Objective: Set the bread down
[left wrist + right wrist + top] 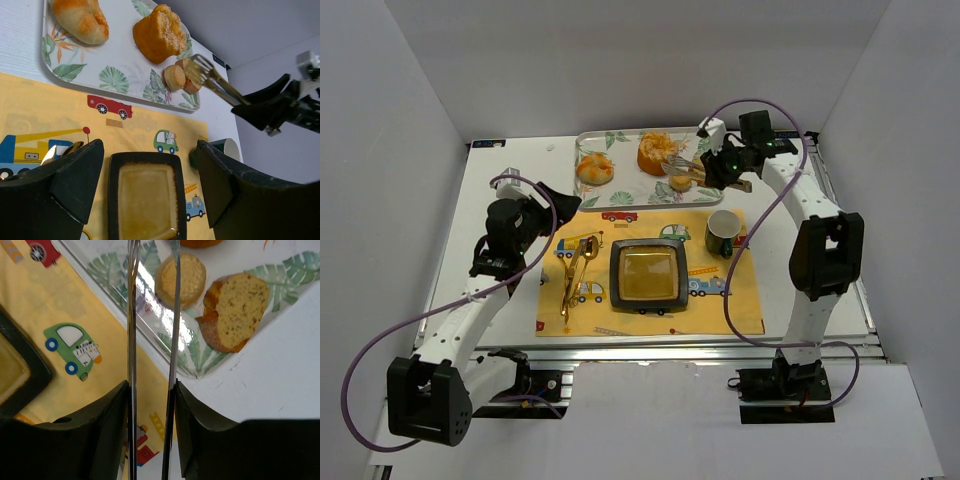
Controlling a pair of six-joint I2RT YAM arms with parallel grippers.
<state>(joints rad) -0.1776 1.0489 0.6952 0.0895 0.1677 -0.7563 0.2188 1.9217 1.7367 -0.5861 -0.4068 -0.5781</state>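
Right end effector (150, 392) clamps silver tongs (131, 340) over tray (227, 260) corner — left end effector (147, 155) agape above placemat (60, 105).

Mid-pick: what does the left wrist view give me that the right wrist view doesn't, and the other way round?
Left wrist only: the glazed bread roll, the green mug, and the right gripper seen from outside.
Right wrist only: the speckled cut face of the wedge-shaped bread slice.
Both: the leaf-print tray, the small round bread slice, the metal tongs in the right gripper, the yellow car-print placemat and the dark square plate.
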